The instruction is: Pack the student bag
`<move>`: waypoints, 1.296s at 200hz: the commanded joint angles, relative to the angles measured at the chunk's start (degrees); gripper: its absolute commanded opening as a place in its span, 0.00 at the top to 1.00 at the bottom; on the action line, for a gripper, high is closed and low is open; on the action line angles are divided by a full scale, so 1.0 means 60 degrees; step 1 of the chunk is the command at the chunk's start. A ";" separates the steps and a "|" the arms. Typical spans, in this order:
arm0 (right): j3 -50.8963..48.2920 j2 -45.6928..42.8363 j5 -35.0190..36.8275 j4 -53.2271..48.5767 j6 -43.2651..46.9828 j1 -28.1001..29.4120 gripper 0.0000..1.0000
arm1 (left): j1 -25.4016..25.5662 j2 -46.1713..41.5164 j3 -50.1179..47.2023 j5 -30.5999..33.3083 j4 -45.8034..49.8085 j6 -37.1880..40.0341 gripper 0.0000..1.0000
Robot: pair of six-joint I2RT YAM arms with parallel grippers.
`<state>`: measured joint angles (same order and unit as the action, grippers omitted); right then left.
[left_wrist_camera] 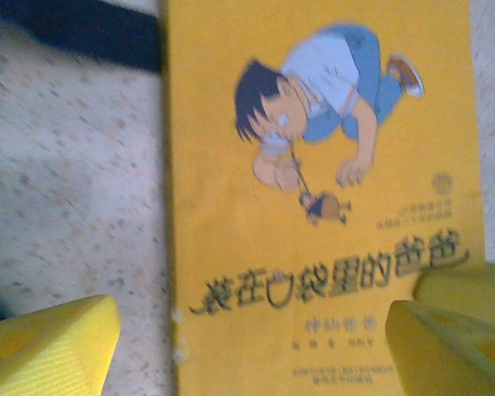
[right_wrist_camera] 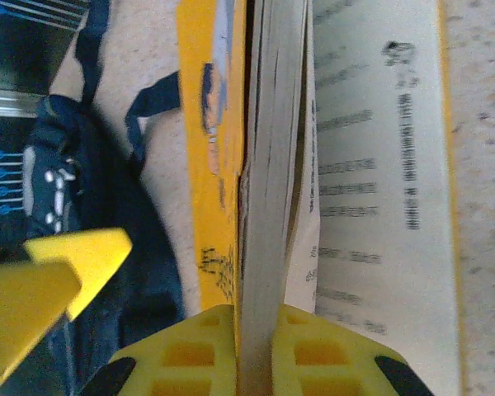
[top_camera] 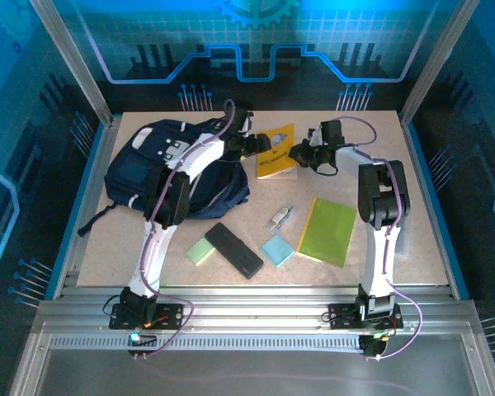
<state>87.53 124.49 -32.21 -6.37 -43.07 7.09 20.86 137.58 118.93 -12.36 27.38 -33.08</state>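
Yellow book (top_camera: 276, 153) is pinched by its pages in your right gripper (right_wrist_camera: 260, 326), your left gripper (left_wrist_camera: 256, 342) hangs spread wide over its cover, and the student bag (top_camera: 144, 169) lies just left of it.

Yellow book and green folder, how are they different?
The yellow book has a cartoon boy on its cover; the green folder is plain. The yellow book is pinched in the jaws of the right gripper, pages fanning open; the green folder lies untouched. Both are rectangular.
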 commanded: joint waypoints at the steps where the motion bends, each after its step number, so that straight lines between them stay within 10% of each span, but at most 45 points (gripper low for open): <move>1: -0.0344 -0.0834 -0.1306 0.0612 -0.0247 -0.0327 0.98 | -0.0151 -0.0322 -0.0744 -0.0606 -0.1037 -0.1027 0.14; 115: -0.2800 -0.0272 -0.3281 0.7054 -0.4439 -0.0681 0.98 | 0.0287 -0.0428 -0.3361 -0.0948 -0.4699 -0.3399 0.16; 171: -0.2868 -0.0064 -0.3394 0.6826 -0.4248 -0.0498 0.98 | 0.0505 -0.0558 -0.3751 -0.1185 -0.5577 -0.3983 0.30; 245: -0.2436 -0.0322 -0.2811 0.3761 -0.2266 -0.0512 0.95 | 0.0560 -0.1500 -0.4223 -0.1140 -0.6382 -0.4071 1.00; 259: -0.2250 -0.0476 -0.2428 0.2747 -0.1883 -0.0505 0.86 | 0.0558 -0.1715 -0.4251 -0.0921 -0.6339 -0.3956 1.00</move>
<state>70.83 123.39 -48.34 20.47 -62.22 3.36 22.76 132.90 94.08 -17.23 -8.88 -58.13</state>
